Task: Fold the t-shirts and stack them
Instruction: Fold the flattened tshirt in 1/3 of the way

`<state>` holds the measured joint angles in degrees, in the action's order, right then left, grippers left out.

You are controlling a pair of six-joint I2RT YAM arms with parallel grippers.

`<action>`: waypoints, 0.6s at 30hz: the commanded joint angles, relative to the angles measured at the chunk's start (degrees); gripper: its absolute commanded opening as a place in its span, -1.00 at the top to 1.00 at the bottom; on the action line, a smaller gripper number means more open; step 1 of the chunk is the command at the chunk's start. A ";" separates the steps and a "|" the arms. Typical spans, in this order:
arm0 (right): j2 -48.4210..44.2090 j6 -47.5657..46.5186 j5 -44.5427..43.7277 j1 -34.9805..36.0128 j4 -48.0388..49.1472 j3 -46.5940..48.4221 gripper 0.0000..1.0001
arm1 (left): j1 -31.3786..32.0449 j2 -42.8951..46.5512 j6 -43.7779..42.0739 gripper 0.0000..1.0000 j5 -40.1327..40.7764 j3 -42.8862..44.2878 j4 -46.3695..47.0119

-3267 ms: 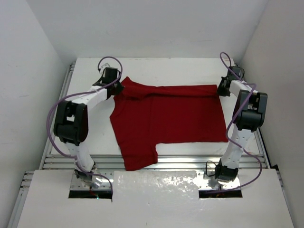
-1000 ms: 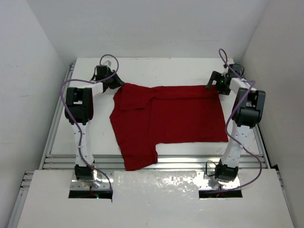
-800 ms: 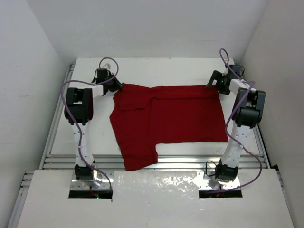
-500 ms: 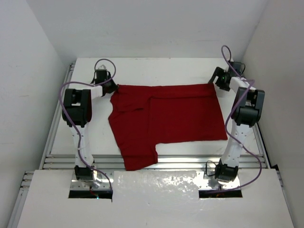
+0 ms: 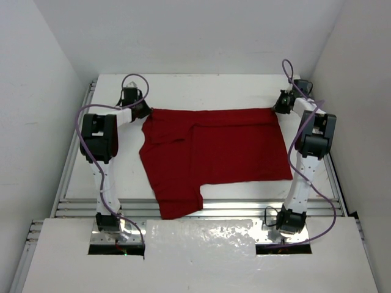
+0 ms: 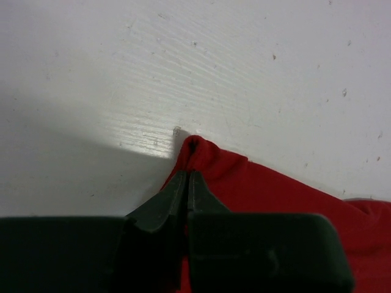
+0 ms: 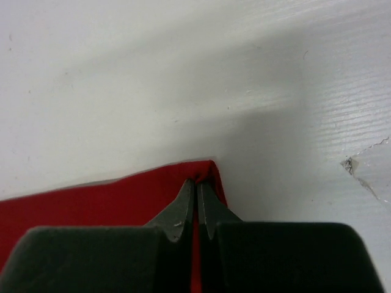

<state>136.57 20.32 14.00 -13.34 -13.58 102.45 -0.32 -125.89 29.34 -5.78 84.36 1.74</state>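
Across the middle of the white table [image 5: 201, 85], seen from above, the dark red t-shirt [image 5: 220, 149] lies spread flat, its far edge drawn into a nearly straight line from about 10 o'clock to about 2 o'clock of the tabletop. At the 10 o'clock end the left gripper [image 5: 145, 110] is clenched on the cloth's corner. Its wrist camera shows the two dark fingers [image 6: 162, 204] pressed together, low over the white surface, with a small peak of red fabric pinched at their tips. At the 2 o'clock end the right gripper [image 5: 276, 108] grasps the other far corner the same way, closed tight on the hem with the corner poking out just past the tips. Both arms reach far forward from their bases at 7 and 5 o'clock. A flap of the shirt lies folded over near the left end. A narrower part runs down towards 7 o'clock and ends at the metal rails [image 5: 244, 206] along the table's near edge. Right of that part, the shirt's near edge runs straight towards 4 o'clock.
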 commanded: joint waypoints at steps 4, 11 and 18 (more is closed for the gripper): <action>-3.15 -0.01 -8.71 -0.63 1.81 -3.31 1.00 | -0.74 -0.33 1.50 1.00 7.43 4.41 -4.46; -4.56 -1.86 -12.50 -1.25 0.49 -3.49 1.00 | -1.09 0.38 1.86 1.00 10.18 4.85 -4.11; -4.56 -0.28 -11.46 -1.16 -0.04 -4.72 1.00 | -1.09 -0.33 2.21 1.00 11.41 3.36 -4.02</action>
<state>134.13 20.58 6.37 -13.37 -12.53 98.78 -0.32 -125.91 31.75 1.74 87.11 -3.51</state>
